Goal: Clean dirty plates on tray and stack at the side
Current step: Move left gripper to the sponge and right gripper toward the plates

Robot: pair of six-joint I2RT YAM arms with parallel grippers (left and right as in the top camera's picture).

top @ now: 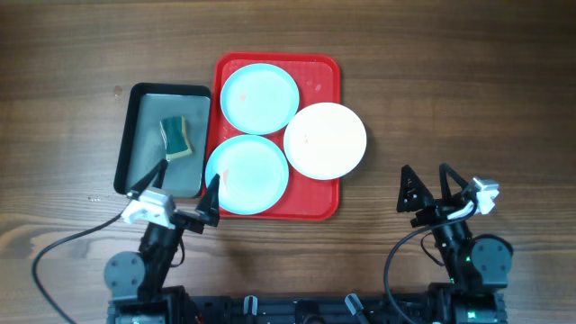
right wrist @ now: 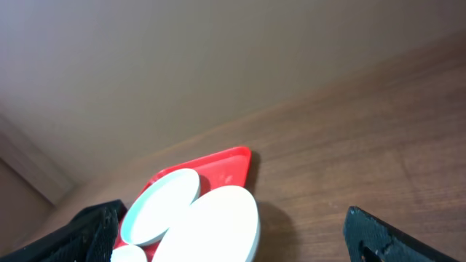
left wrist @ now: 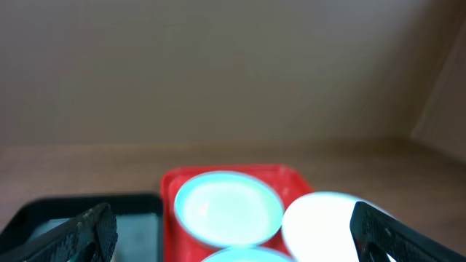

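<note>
Big red tray (top: 317,72) flat on the brown table (top: 450,72), with three plates on it. Far blue plate (top: 259,98) in the far left corner of the red tray, fully inside the rim. Near blue plate (top: 247,175) in the near left corner, poking a little over the left rim of the red tray. White plate (top: 325,140) on the right side of the red tray, partly on and partly off, hanging out over the right rim, snug against both blue plates. Flat and side by side, all three. Faint reddish marks on the near blue plate and the white plate (too small to say more).

Dark grey tray (top: 148,112) just beside the left rim of the red tray. Inside it, a green and yellow sponge (top: 177,137).

Left gripper (top: 184,180) by the near left corner of the red tray, over the near end of the grey tray. Wide open, with nothing held. In the left wrist view, dark fingers (left wrist: 91,233) far apart at the bottom corners, with the far blue plate between them, farther off.

Right gripper (top: 425,175) well apart from the red tray, off to its right and level with its near half. Wide open too, with nothing held and only bare table below.
</note>
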